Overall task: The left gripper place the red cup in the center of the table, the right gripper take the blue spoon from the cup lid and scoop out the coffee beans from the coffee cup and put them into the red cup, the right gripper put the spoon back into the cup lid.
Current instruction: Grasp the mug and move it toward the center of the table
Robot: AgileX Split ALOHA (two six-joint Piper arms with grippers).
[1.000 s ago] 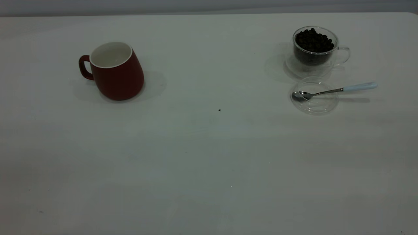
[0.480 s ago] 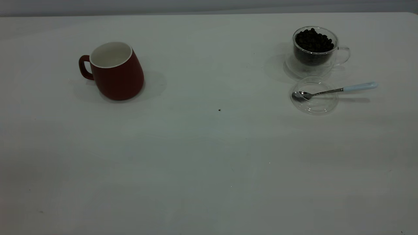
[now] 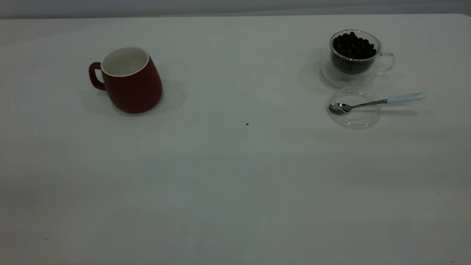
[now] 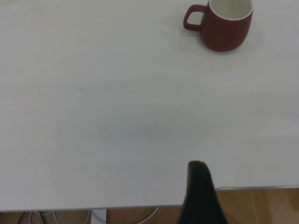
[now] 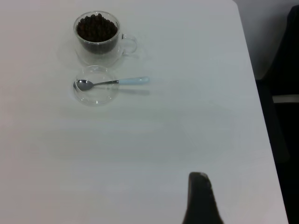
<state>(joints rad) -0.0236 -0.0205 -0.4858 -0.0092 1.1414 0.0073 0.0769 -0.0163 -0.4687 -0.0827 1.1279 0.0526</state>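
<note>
A big white table (image 3: 235,176) fills most of the exterior view. A tiny dark speck (image 3: 247,124) sits near its middle. Along the far edge runs a plain grey wall (image 3: 235,7). In the left wrist view, a brown wooden floor (image 4: 266,205) shows past the table's near edge, with some white cables (image 4: 42,217) lying on it. In the right wrist view, something dark (image 5: 285,93) stands beside the table's side edge, but I cannot tell what it is.
</note>
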